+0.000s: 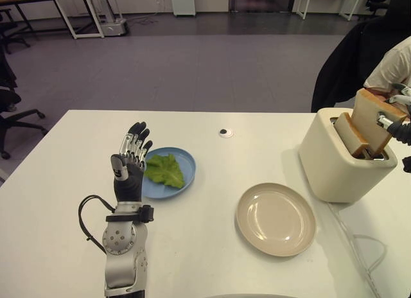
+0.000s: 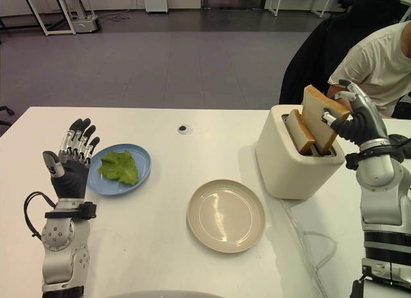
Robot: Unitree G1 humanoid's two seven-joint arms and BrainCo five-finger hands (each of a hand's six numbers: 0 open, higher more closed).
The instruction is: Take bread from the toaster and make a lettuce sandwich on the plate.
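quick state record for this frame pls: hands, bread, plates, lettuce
left hand: open, raised, fingers extended, beside the blue plate
right hand: fingers on the taller bread slice
taller bread slice: tilted, lower end at the toaster slot
second bread slice: in the toaster, untouched
lettuce: on the blue plate
beige plate: between blue plate and toaster, no bread or lettuce on it yet
sandwich: not started
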